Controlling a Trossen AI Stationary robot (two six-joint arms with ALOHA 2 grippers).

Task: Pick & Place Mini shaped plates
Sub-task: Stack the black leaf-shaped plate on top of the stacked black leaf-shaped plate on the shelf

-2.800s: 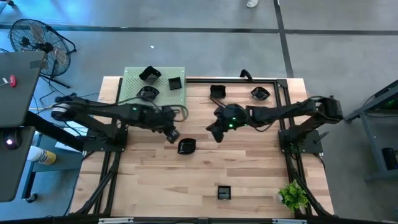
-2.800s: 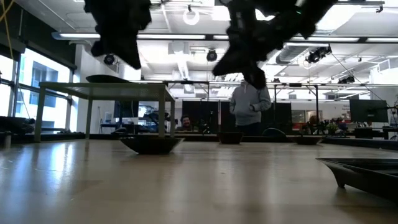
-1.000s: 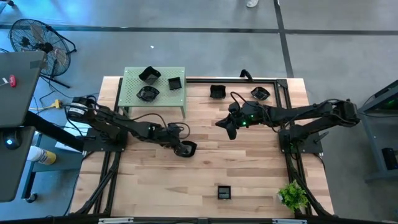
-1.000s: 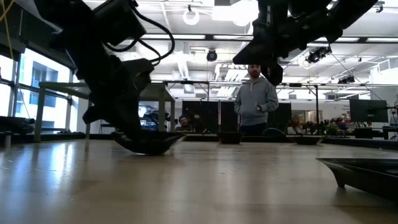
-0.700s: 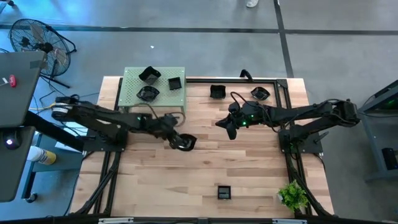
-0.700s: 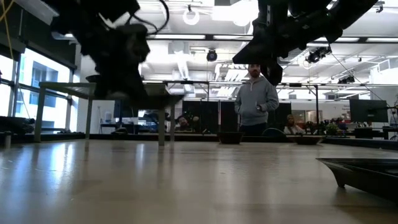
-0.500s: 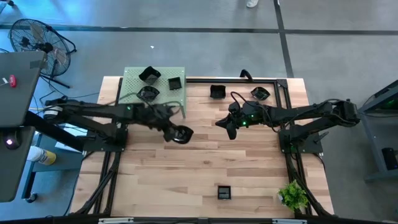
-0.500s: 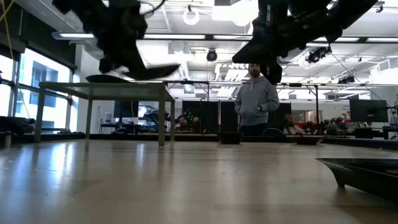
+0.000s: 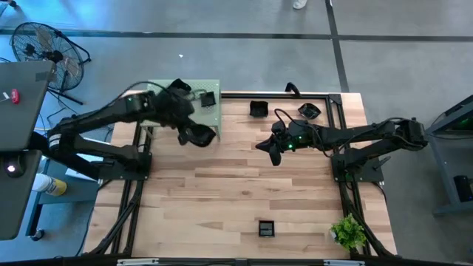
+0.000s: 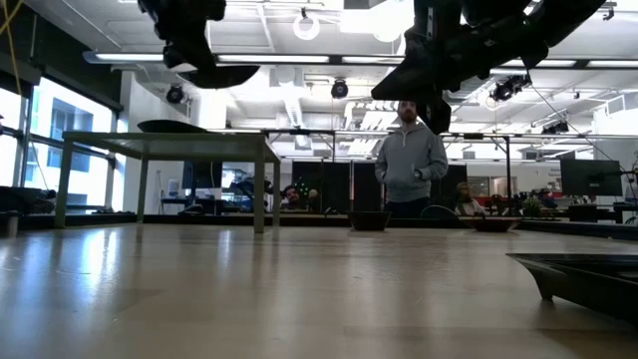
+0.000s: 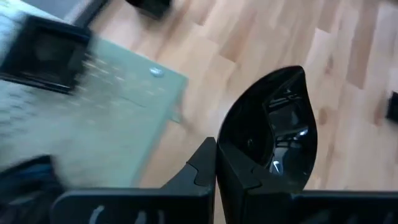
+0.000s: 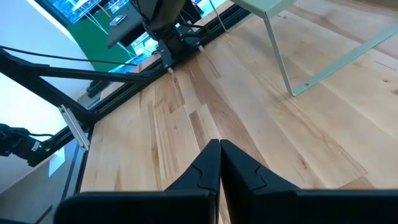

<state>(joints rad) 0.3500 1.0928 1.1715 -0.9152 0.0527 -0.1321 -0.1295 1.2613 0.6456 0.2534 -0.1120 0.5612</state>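
Black glossy leaf-shaped plate [image 11: 273,134] pinched in left tool [image 9: 194,135], over green stand [image 9: 211,113] | right tool [image 9: 271,150] pressed together, empty | three plates [image 9: 258,109] left on wooden tabletop [image 9: 244,199]

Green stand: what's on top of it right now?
On the green stand a square plate shows at the back right. The left gripper, shut on a leaf-shaped plate, hangs over its front right corner. The left arm partly hides another black plate at the back.
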